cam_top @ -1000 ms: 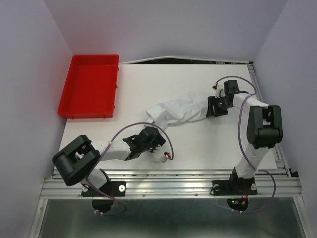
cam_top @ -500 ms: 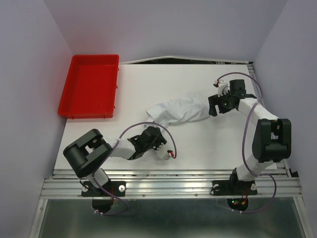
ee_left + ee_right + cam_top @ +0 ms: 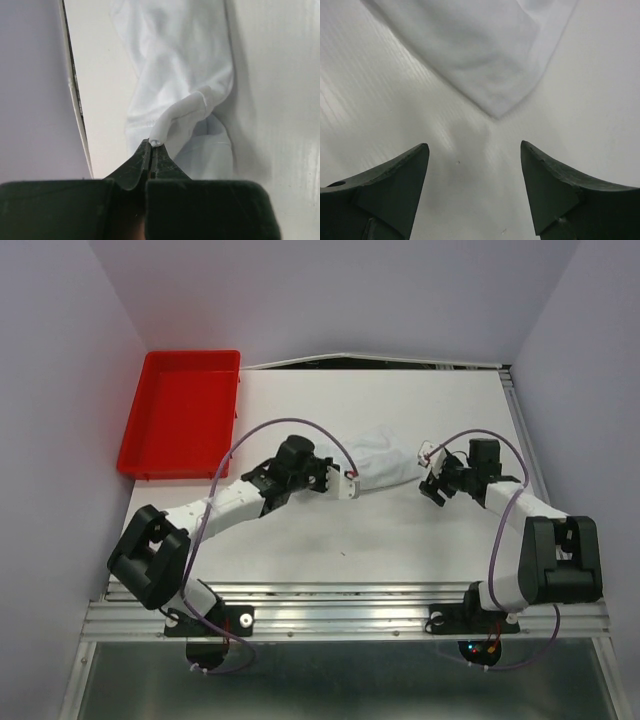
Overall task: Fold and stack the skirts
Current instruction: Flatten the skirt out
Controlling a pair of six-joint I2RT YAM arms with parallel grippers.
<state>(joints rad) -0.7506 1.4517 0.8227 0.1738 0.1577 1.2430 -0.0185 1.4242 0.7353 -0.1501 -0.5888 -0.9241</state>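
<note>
One white skirt (image 3: 388, 452) lies bunched on the white table (image 3: 400, 530) between my two grippers. In the left wrist view the left gripper (image 3: 151, 145) is shut on a raised fold at the edge of the skirt (image 3: 175, 65), which hangs rumpled beyond the tips. From above, the left gripper (image 3: 342, 470) sits at the skirt's left end. My right gripper (image 3: 474, 150) stands open just short of a flat corner of the skirt (image 3: 492, 95), with only bare table between its fingers. Seen from above, the right gripper (image 3: 431, 485) is beside the skirt's right end.
A red tray (image 3: 180, 425) stands at the far left of the table. The table's back edge meets a dark gap (image 3: 380, 362). Purple walls close in both sides. Metal rails (image 3: 340, 615) run along the near edge by the arm bases.
My left gripper rose and moved away from the near edge, then closed on the skirt's left end. The right gripper rose a little and turned.
</note>
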